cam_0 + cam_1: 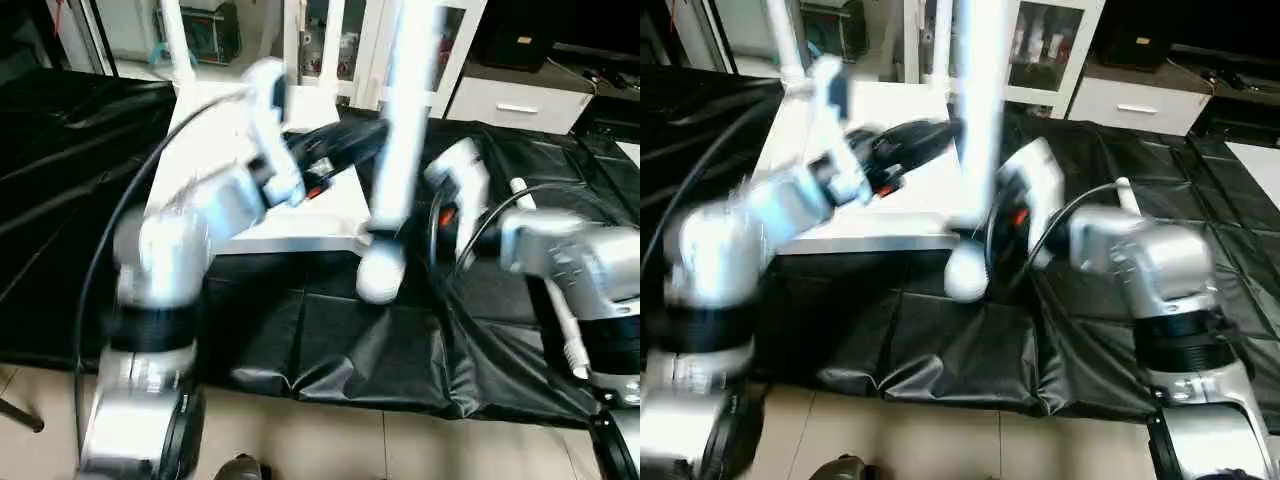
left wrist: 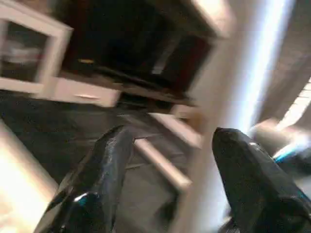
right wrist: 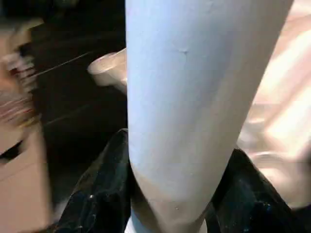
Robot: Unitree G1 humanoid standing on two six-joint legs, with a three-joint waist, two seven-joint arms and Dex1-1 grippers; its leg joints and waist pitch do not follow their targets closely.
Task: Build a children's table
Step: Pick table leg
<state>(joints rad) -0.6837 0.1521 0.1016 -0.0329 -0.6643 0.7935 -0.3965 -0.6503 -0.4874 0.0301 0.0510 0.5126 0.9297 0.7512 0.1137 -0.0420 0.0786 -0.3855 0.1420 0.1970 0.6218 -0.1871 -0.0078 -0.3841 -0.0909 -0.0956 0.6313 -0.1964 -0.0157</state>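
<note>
- Table top (image 1: 300,215), white, lay underside-up on black sheet (image 1: 330,350) covering the bench, near its front edge.
- One white leg (image 1: 405,120) stood upright at the top's near right corner, round socket end (image 1: 381,275) at the bottom, just over the sheet.
- Two more legs (image 1: 178,45) stood at the far corners; a 4th white tube (image 1: 548,280) lay loose on the sheet, to the right.
- Right gripper (image 3: 167,204) had both black fingers (image 3: 102,194) pressed vs. the upright leg's lower part, one each side – pinching it.
- Left gripper (image 2: 170,184) sat beside that same leg w/ fingers (image 2: 104,170) spread apart, nothing between them; leg ran past its far finger.
- Beyond: white cabinets (image 1: 520,100), glass-front cupboard.
</note>
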